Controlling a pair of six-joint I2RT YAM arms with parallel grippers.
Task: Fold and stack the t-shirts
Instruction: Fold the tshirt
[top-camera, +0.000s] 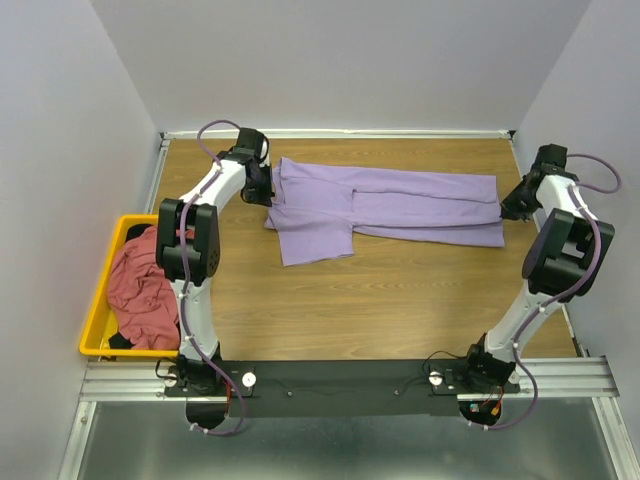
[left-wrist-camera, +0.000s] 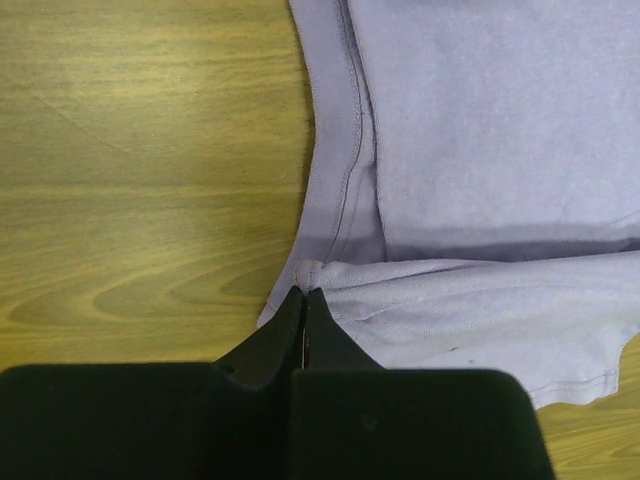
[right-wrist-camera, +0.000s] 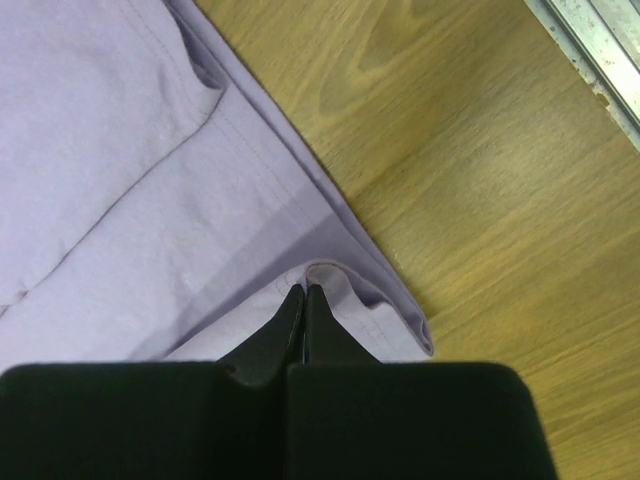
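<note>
A lavender-purple t-shirt (top-camera: 390, 205) lies across the far part of the table, folded lengthwise into a long strip, with one sleeve flap (top-camera: 315, 240) sticking out toward me. My left gripper (top-camera: 262, 188) is shut on the shirt's left end; in the left wrist view its tips (left-wrist-camera: 303, 293) pinch a small pucker of purple cloth (left-wrist-camera: 470, 150). My right gripper (top-camera: 508, 207) is shut on the shirt's right end, and its tips (right-wrist-camera: 303, 290) pinch a fold by the hem corner (right-wrist-camera: 400, 310). A red-pink t-shirt (top-camera: 143, 285) lies bunched in the bin, with dark cloth (top-camera: 120, 342) beneath it.
A yellow plastic bin (top-camera: 100, 300) stands on the table's left side. Grey walls close in the table on the left, back and right. A metal rail (right-wrist-camera: 600, 60) runs along the right table edge. Bare wood (top-camera: 400, 300) lies between the shirt and the arm bases.
</note>
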